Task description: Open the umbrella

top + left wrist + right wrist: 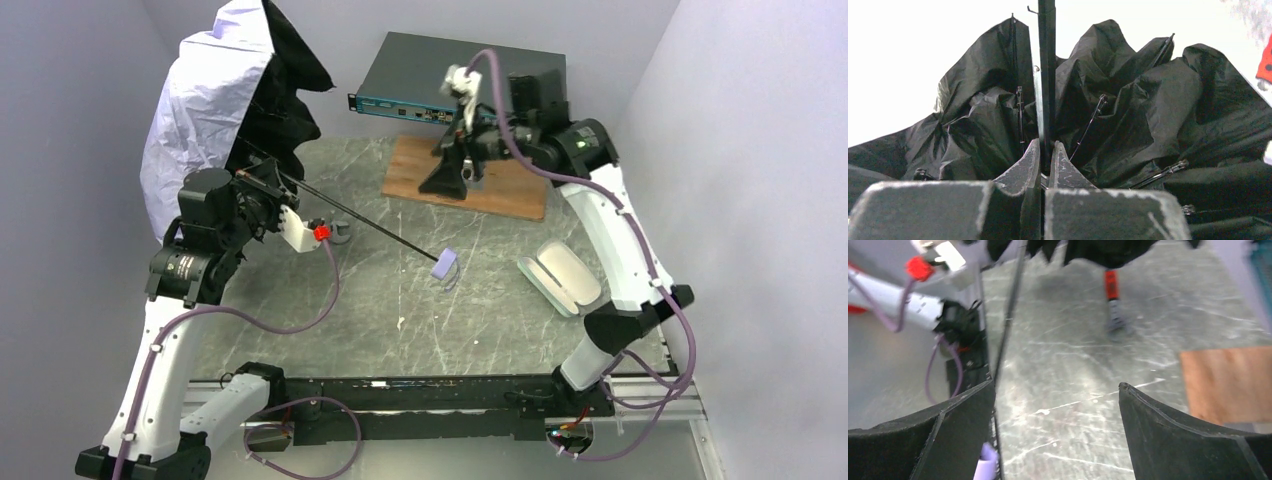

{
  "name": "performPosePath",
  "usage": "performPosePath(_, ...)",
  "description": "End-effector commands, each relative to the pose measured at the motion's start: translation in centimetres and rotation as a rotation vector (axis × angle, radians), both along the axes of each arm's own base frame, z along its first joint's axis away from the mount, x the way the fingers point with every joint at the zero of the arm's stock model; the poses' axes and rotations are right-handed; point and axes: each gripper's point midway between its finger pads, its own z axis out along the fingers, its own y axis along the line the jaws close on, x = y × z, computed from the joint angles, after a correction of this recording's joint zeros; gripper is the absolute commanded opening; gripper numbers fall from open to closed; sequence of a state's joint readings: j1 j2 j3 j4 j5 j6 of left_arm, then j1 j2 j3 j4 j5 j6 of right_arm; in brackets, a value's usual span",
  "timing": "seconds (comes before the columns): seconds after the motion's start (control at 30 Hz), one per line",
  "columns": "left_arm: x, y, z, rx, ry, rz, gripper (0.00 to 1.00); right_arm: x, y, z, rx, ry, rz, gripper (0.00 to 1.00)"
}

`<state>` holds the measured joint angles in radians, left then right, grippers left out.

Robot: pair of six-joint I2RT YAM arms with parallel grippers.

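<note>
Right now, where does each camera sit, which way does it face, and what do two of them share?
Top: above and behind the robot, looking down on the table; left gripper and right gripper show.
Left wrist: on the left gripper, looking along its shut fingers up the shaft into the black lining of the umbrella.
Right wrist: on the right gripper, looking down between its open fingers at table, shaft and board.
Shared: top and right wrist both show shaft, handle and board.

No text can be read; the round mark [181, 262] on the left arm is too small; the far box's front panel [400, 106] likewise.
</note>
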<state>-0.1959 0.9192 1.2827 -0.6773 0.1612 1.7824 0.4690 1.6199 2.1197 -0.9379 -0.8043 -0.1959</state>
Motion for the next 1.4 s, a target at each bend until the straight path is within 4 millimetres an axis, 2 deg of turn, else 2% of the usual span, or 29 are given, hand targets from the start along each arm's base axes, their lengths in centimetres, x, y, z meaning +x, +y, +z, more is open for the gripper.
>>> performPosePath(0.0,0.0,1.3,3.1,0.149,-0.172,0.041,0.00,-5.6,2.9,-2.2,-0.113,0.048,0.207,0.95)
performPosePath(0.13,0.4,1.7,3.5,0.164,-0.207,0.070,0.00,-6.5,4.6,-5.6,-0.204,0.100,0.255,0.95)
performPosePath(0.27,0.4,1.9,3.5,0.172,-0.231,0.082,0.00,-5.4,5.6,-9.3,-0.314,0.121,0.204,0.91)
performPosePath(0.4,0.6,2.2,3.5,0.182,-0.243,0.101,0.00,-5.4,5.9,-12.7,-0.449,0.119,0.188,0.86)
performPosePath(0.53,1.0,2.1,3.5,0.168,-0.242,0.105,0.00,-4.7,5.5,-15.5,-0.531,0.089,0.152,0.77)
performPosePath(0.6,1.2,2.1,3.5,0.169,-0.241,0.104,0.00,-4.6,5.0,-16.7,-0.573,0.079,0.148,0.65)
performPosePath(0.63,1.3,2.5,3.4,0.176,-0.235,0.127,0.00,-4.8,4.8,-16.9,-0.587,0.079,0.159,0.63)
performPosePath(0.73,1.5,2.6,3.6,0.177,-0.236,0.138,0.00,-5.7,4.3,-16.9,-0.591,0.086,0.192,0.70)
performPosePath(0.8,1.7,2.6,3.7,0.182,-0.247,0.141,0.00,-5.8,4.2,-16.8,-0.582,0.070,0.197,0.68)
performPosePath(0.9,2.0,2.5,3.5,0.188,-0.236,0.138,0.00,-5.2,3.9,-16.9,-0.603,0.051,0.183,0.67)
performPosePath(1.03,2.2,2.4,3.4,0.175,-0.238,0.134,0.00,-3.8,3.8,-15.4,-0.561,0.042,0.122,0.67)
performPosePath(1.17,2.5,2.2,3.2,0.162,-0.230,0.130,0.00,-2.3,5.2,-14.7,-0.535,0.042,0.076,0.65)
performPosePath(1.27,2.7,2.1,3.0,0.157,-0.231,0.125,0.00,-1.9,6.5,-14.1,-0.510,0.042,0.079,0.57)
performPosePath(1.37,2.7,2.2,3.3,0.141,-0.231,0.135,0.00,-2.1,6.7,-14.6,-0.519,0.054,0.087,0.47)
